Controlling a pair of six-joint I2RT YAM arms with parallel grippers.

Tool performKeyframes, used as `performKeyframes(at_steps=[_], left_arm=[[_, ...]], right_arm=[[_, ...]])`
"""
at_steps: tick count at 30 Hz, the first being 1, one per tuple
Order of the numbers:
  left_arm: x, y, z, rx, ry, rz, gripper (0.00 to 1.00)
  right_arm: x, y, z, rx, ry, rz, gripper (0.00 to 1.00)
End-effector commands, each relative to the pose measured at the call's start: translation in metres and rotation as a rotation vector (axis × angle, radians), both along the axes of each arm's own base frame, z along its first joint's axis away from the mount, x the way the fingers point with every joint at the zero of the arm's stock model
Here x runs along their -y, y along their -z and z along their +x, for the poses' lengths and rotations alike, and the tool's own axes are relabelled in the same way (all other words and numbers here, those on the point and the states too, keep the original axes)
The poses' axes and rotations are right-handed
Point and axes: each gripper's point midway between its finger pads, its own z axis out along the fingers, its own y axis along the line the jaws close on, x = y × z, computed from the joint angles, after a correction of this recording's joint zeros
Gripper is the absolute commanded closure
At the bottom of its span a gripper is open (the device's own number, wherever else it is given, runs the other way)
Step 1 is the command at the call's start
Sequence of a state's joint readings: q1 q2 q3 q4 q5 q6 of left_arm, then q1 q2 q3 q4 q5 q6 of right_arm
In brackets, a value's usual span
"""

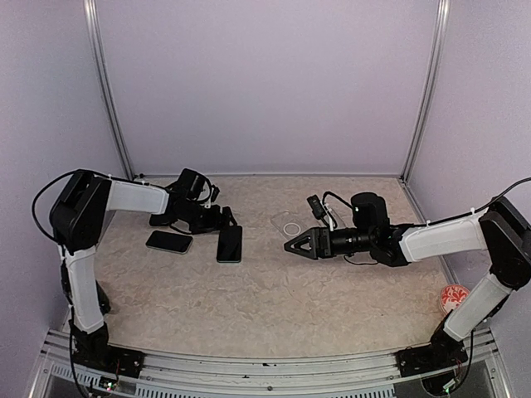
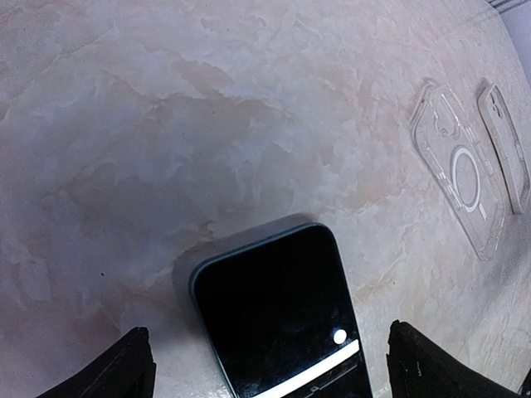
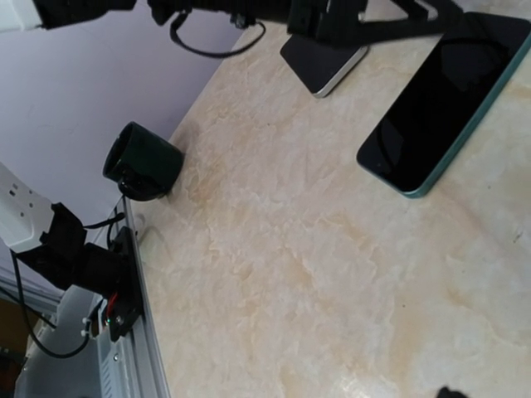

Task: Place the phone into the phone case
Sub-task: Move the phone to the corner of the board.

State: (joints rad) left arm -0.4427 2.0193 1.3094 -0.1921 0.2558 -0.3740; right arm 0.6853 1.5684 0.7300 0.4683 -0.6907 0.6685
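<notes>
The left claw (image 2: pixel 270 369) is wide open. Its 2 black fingers (image 2: pixel 124 369) stand 1 on each side of the near end of the black flat phone with a thin blue-green edge (image 2: pixel 278 319). They do not touch it. The phone lies flat on the pale, stone-look table (image 2: pixel 166 124).

The clear thin plastic phone case with a white ring in its middle (image 2: pixel 460 178) lies flat too, well apart from the phone, over toward the right arm. A second clear case (image 2: pixel 506 145) lies just beside it. Seen from above, the right claw (image 1: pixel 299 245) hangs near the phone case. It looks pinched to a point, but it is wide open.

What could go wrong? The phone is thin and smooth, so the fingers may slide over its edges and close on nothing. If they pinch only the end, the phone may tip and drop. A second black flat phone with a silver edge (image 1: pixel 169 241) lies near, and the left claw could bump it. The phone case looks light and is hard to see, so a push may make it skid. The phone may also land on the second clear case by mistake. If the phone comes down tilted, a corner may catch on the rim and not snap in. The 2 arms could also bump each other over the phone case.
</notes>
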Motion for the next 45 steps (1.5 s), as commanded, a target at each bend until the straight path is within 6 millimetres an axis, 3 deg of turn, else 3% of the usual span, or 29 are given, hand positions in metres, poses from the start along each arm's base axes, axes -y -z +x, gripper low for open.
performKeyframes(at_steps=[1,14,26,31,39,45], left_arm=[[0.009,-0.003,-0.004,0.017,0.01,-0.02,0.05],[0.069,0.011,-0.043,-0.018,0.174,-0.051,0.05],[0.125,0.013,-0.087,-0.01,0.454,-0.102,0.06],[0.128,0.024,-0.081,0.005,0.486,-0.06,0.06],[0.139,0.02,-0.065,0.025,0.511,-0.074,0.06],[0.148,0.026,-0.08,-0.024,0.585,-0.122,0.07]], right_arm=[[-0.002,-0.007,-0.001,0.036,-0.002,0.007,0.12],[0.002,-0.004,0.007,0.043,0.023,-0.031,0.12],[0.031,-0.011,0.022,0.056,0.106,-0.057,0.11],[0.039,-0.016,0.024,0.065,0.127,-0.058,0.11],[0.043,-0.018,0.023,0.067,0.129,-0.058,0.12],[0.047,-0.021,0.026,0.075,0.142,-0.068,0.12]])
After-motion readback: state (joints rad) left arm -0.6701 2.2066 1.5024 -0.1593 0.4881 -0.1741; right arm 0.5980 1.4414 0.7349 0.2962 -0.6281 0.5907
